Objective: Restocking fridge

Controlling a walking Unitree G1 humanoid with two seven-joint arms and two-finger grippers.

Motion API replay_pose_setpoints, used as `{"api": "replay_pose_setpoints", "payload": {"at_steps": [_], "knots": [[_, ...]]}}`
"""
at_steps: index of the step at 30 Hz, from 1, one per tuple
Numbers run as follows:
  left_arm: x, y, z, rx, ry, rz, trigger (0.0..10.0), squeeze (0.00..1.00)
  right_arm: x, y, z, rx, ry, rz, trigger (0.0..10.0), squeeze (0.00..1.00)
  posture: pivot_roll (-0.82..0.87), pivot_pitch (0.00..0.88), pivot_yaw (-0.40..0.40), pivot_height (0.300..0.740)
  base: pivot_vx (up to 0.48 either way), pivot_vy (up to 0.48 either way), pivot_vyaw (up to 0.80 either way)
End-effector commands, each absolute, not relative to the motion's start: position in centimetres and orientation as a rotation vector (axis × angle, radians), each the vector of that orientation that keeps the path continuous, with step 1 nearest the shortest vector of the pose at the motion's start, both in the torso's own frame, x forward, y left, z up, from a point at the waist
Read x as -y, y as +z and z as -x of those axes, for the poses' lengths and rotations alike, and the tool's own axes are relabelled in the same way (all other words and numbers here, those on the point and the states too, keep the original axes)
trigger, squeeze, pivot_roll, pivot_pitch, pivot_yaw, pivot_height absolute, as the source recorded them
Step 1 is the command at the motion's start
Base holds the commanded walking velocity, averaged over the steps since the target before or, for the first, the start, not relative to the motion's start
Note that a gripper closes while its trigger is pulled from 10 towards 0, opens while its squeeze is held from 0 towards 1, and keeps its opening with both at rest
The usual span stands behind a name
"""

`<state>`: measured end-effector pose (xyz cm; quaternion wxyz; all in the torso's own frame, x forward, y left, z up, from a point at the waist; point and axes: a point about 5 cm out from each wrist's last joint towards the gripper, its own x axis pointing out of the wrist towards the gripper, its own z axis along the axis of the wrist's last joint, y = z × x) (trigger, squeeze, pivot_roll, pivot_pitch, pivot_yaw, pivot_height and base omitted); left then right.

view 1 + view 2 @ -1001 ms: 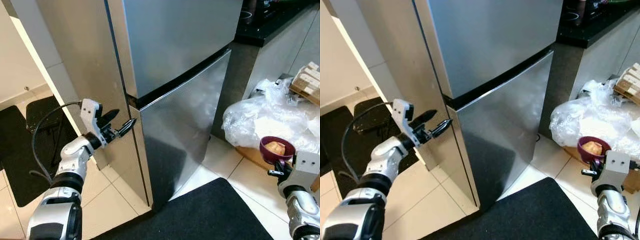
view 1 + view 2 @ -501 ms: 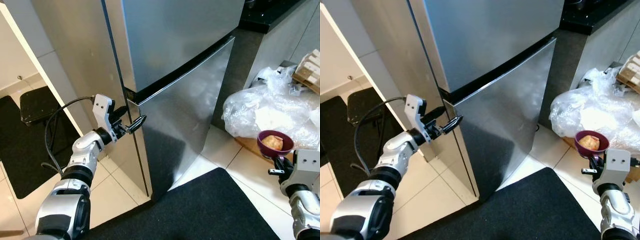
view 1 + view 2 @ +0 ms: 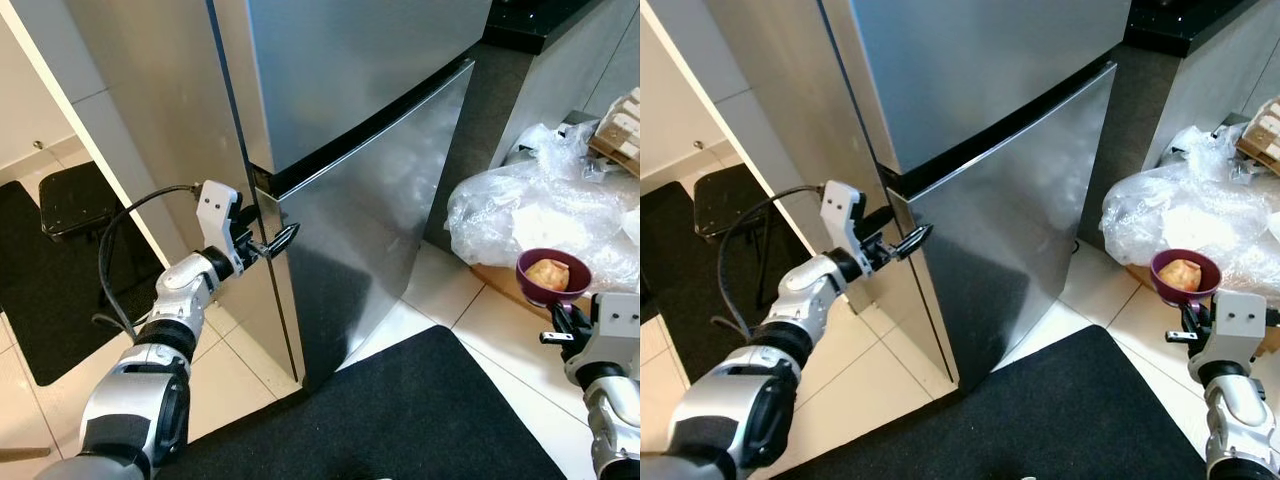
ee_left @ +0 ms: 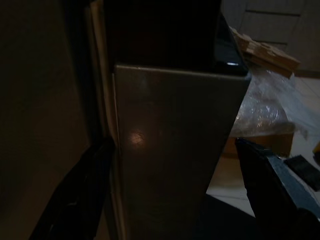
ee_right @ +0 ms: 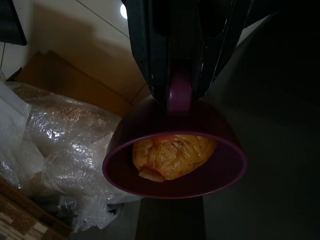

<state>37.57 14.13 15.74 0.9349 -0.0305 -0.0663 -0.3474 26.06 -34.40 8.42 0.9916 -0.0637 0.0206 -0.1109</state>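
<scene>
The fridge (image 3: pixel 350 130) stands before me, a tall box of brushed steel with an upper and a lower door (image 3: pixel 370 240) parted by a dark seam, both doors shut. My left hand (image 3: pixel 270 238) is at the upper corner of that lower door, at its edge nearest me, fingers spread apart; in the left wrist view one black finger (image 4: pixel 75 190) sits by the door's edge and the other (image 4: pixel 275 185) stands well off to the far side of the steel panel, so the corner lies between them without being pinched. Whether a fingertip touches the metal I cannot tell. A black cable (image 3: pixel 125 240) loops from that wrist. My right hand (image 5: pixel 182 75) is low and to the right of the fridge, closed on the rim tab of a small purple bowl (image 3: pixel 553 274); the bowl is round, smooth and plastic-looking, and inside it lies a lumpy yellow-orange piece of food (image 5: pixel 172 155) wrapped in crinkled clear film. Beyond the bowl, also right of the fridge, a heap of glossy bubble wrap (image 3: pixel 540 215) rests on brown cardboard on the pale tiled floor (image 3: pixel 240 370), with a block of light wooden slats (image 3: pixel 620 145) just behind it. A black mat (image 3: pixel 420 420) lies at the foot of the fridge, and a dark counter (image 3: pixel 530 25) runs along its right side.
</scene>
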Motion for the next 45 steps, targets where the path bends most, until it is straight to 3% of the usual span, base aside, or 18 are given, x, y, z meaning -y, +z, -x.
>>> {"api": "replay_pose_setpoints", "payload": {"at_steps": [1, 3, 7, 14, 15, 27, 31, 33, 38, 40, 45], "knots": [[-13.0, 16.5, -37.8, 0.157, -0.756, 0.086, 10.0, 0.0, 34.8, 9.0, -25.9, -0.02, -0.228, 0.128, 10.0, 0.0, -0.16, 0.156, 0.088, 0.739, 0.0, 0.0, 0.0], [-12.5, 16.6, -37.8, 0.164, -0.791, 0.099, 10.0, 0.0, 34.8, 9.1, -25.9, -0.018, -0.229, 0.129, 10.0, 0.0, -0.16, 0.155, 0.088, 0.739, 0.0, 0.0, 0.0], [-9.8, 16.7, -36.6, 0.179, -1.062, 0.119, 10.0, 0.0, 34.8, 9.3, -25.8, -0.011, -0.231, 0.131, 10.0, 0.0, -0.16, 0.154, 0.09, 0.739, 0.0, 0.0, 0.0], [-8.8, 16.5, -35.6, 0.166, -1.234, 0.127, 10.0, 0.0, 34.8, 9.6, -25.8, -0.003, -0.234, 0.128, 10.0, 0.0, -0.16, 0.154, 0.09, 0.739, 0.0, 0.0, 0.0], [-8.4, 16.5, -35.0, 0.164, -1.319, 0.131, 10.0, 0.0, 34.8, 9.7, -25.9, 0.003, -0.237, 0.125, 10.0, 0.0, -0.15, 0.152, 0.097, 0.739, 0.0, 0.0, 0.0], [-6.7, 15.9, -33.3, 0.148, -1.464, 0.167, 10.0, 0.0, 35.3, 9.8, -25.8, 0.001, -0.27, 0.126, 10.0, 0.0, -0.15, 0.132, 0.103, 0.739, 0.0, 0.0, 0.0], [-6.8, 14.8, -33.0, 0.116, -1.434, 0.184, 10.0, 0.0, 36.0, 9.6, -25.3, -0.015, -0.319, 0.132, 10.0, 0.0, -0.15, 0.118, 0.11, 0.739, 0.0, 0.0, 0.0], [-8.0, 12.4, -32.6, 0.053, -1.31, 0.199, 10.0, 0.0, 37.3, 9.0, -24.1, -0.052, -0.4, 0.15, 10.0, 0.0, -0.16, 0.105, 0.119, 0.739, 0.0, 0.0, 0.0], [-9.2, 10.9, -32.5, 0.021, -1.185, 0.2, 10.0, 0.0, 38.1, 8.4, -23.1, -0.079, -0.463, 0.158, 10.0, 0.0, -0.17, 0.086, 0.131, 0.739, 0.0, 0.0, 0.0], [-11.1, 9.2, -32.3, -0.017, -1.022, 0.215, 10.0, 0.0, 39.1, 7.5, -21.6, -0.126, -0.549, 0.171, 10.0, 0.0, -0.17, 0.064, 0.145, 0.739, 0.0, 0.0, 0.0], [-13.8, 7.5, -31.9, -0.06, -0.83, 0.22, 10.0, 0.0, 39.4, 6.1, -20.0, -0.18, -0.612, 0.181, 10.0, 0.0, -0.17, 0.045, 0.155, 0.739, 0.0, 0.0, 0.0]]}}
